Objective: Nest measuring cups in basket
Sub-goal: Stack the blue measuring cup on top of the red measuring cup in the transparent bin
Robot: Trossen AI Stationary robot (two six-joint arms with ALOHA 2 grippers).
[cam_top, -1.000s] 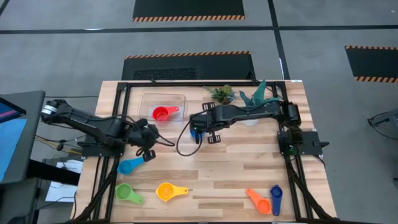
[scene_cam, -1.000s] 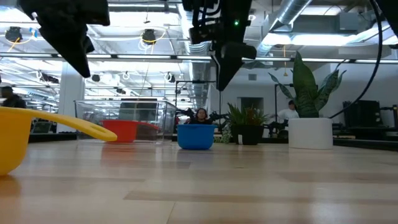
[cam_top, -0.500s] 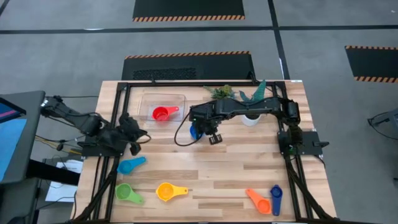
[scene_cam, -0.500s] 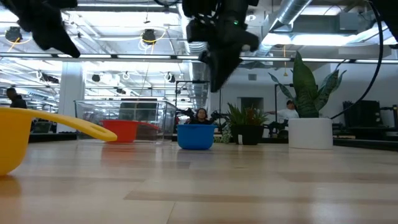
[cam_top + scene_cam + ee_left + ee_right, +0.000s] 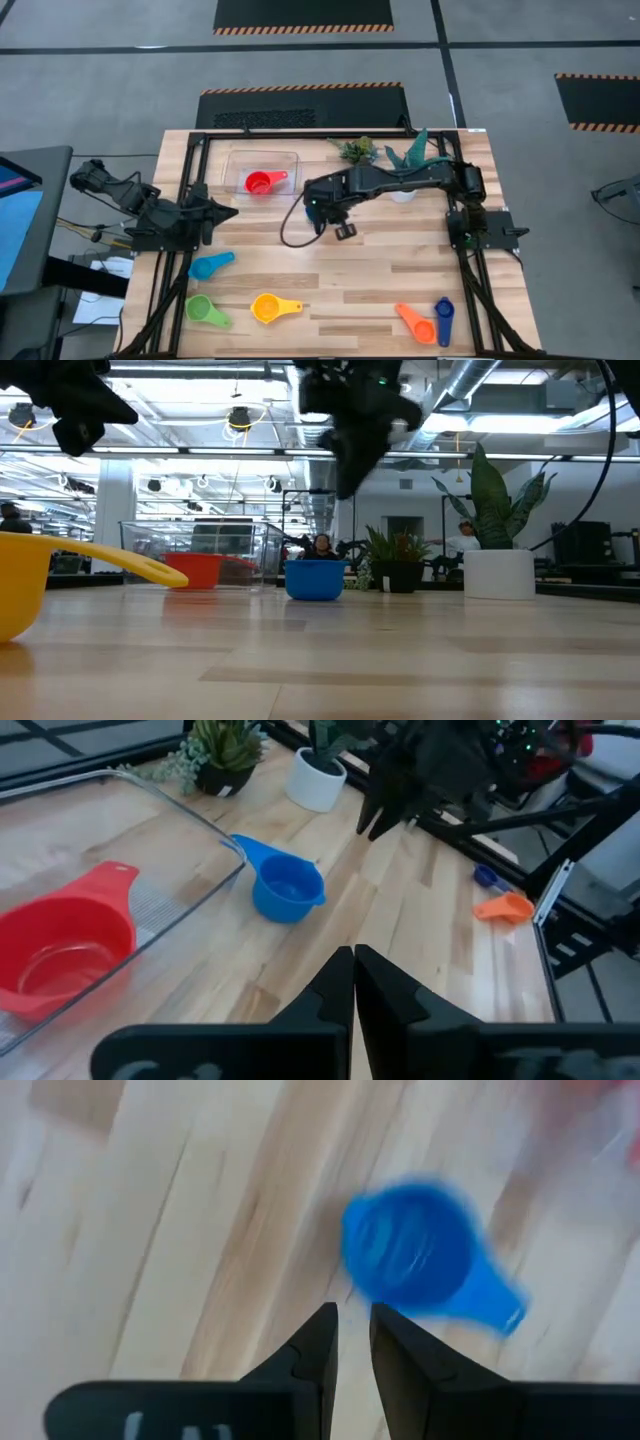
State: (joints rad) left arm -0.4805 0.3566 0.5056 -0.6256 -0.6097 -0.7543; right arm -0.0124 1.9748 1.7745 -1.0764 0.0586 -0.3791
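A blue measuring cup [image 5: 315, 212] [image 5: 415, 1260] stands upright on the wood just right of the clear basket [image 5: 240, 160]. A red cup [image 5: 262, 183] [image 5: 65, 945] lies in the basket. My right gripper [image 5: 343, 229] [image 5: 353, 1320] hangs above the table beside the blue cup, pointing steeply down. A narrow gap shows between its fingers and nothing is in it. My left gripper [image 5: 226, 211] [image 5: 352, 965] is shut and empty at the table's left, pointing toward the blue cup. Light blue [image 5: 210, 265], green [image 5: 205, 310], yellow [image 5: 272, 307], orange [image 5: 412, 322] and dark blue [image 5: 444, 320] cups lie near the front edge.
A white plant pot [image 5: 402, 192] and a small green plant [image 5: 357, 150] stand at the far edge, under and behind the right arm. A black cable [image 5: 290, 235] loops over the wood below the right gripper. Bare wood lies mid-table between the blue cup and the front row of cups.
My left gripper has drawn back toward the table's left edge and away from the light blue cup. It has risen and tipped from pointing down to nearly level, staying shut. My right gripper has swivelled at the wrist while staying above the blue cup. No cup has moved.
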